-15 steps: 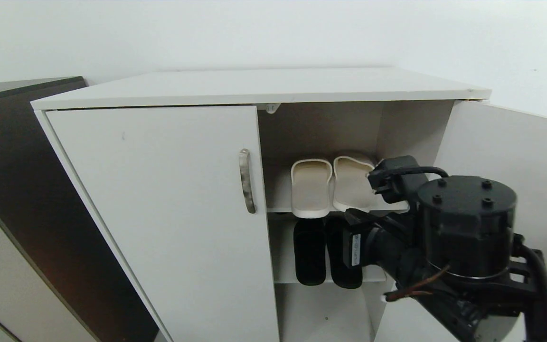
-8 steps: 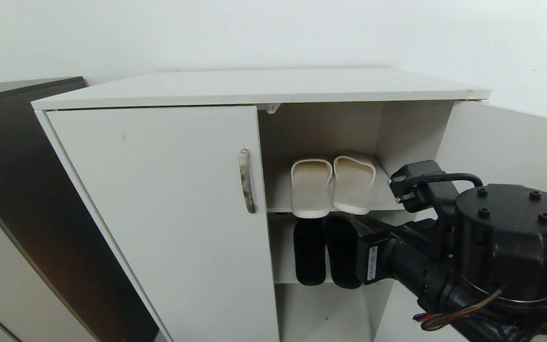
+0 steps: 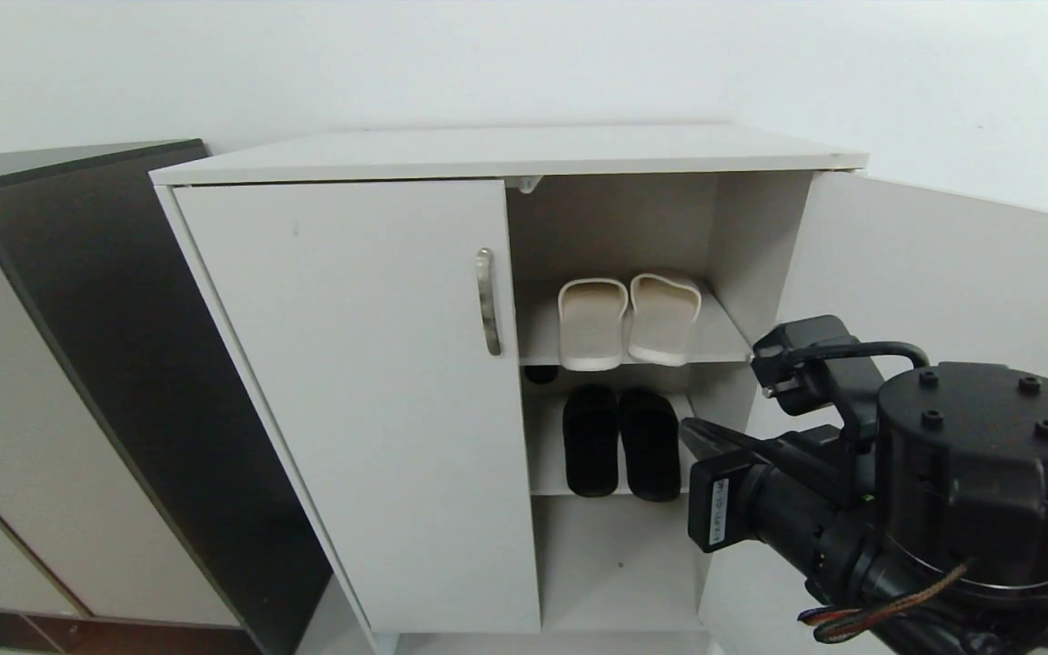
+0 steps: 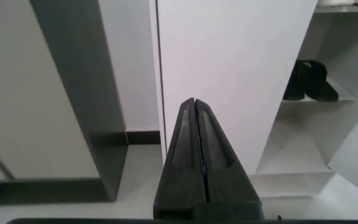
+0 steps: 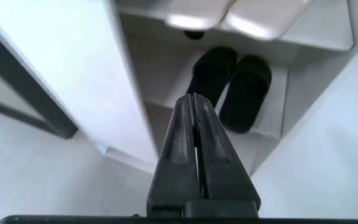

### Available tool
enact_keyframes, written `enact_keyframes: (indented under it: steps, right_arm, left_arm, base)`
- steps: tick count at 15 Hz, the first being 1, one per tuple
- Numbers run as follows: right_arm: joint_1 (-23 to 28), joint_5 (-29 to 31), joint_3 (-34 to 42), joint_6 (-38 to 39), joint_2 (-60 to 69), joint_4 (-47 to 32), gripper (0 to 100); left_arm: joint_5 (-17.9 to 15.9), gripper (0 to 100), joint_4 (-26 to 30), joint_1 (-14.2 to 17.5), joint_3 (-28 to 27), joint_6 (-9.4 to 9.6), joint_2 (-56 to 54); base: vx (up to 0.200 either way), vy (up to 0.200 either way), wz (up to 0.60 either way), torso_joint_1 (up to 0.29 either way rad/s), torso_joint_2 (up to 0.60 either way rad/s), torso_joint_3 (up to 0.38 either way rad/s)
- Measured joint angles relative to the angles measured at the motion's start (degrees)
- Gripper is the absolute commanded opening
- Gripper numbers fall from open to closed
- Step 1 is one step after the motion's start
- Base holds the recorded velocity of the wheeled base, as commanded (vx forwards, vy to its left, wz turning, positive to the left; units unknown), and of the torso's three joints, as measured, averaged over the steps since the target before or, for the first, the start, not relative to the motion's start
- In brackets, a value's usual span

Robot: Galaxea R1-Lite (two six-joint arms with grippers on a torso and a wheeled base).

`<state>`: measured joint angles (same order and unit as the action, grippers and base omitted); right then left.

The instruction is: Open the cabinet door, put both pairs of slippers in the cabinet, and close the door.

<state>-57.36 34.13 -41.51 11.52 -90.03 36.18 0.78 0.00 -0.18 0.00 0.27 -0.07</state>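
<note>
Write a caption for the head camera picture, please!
Cream rubber slippers shelved above plain black slippers inside the white wooden cabinet, its right-hand door swung open.

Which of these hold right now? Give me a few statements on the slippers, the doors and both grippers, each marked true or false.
1. The white slippers lie on the upper shelf, and the black slippers lie on the shelf below. True.
2. Both doors are shut. False: the right door stands open, and only the left door is shut.
3. The right gripper holds a slipper. False: it is shut on nothing, in front of the open compartment.
4. The left gripper is shut and empty. True.
5. The black pair lies on the floor outside. False: it is inside, on its shelf.
</note>
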Motion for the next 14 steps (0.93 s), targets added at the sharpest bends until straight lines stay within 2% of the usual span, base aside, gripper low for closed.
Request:
enact_keyframes:
  steps: [8, 14]
  right_arm:
    - [0.15, -2.15, 0.83, 0.38, 0.06, 0.55, 0]
    - [0.89, -3.64, 2.16, 0.29, 0.15, 0.51, 0]
  left_arm:
    - [-0.02, 0, 0.02, 0.00, 0.00, -0.02, 0.00]
    - [-0.02, 0, 0.00, 0.00, 0.00, -0.06, 0.00]
  base:
    - [-0.200, 0.000, 0.00, 0.002, 0.00, 0.005]
    - [0.000, 0.000, 0.00, 0.000, 0.00, 0.000]
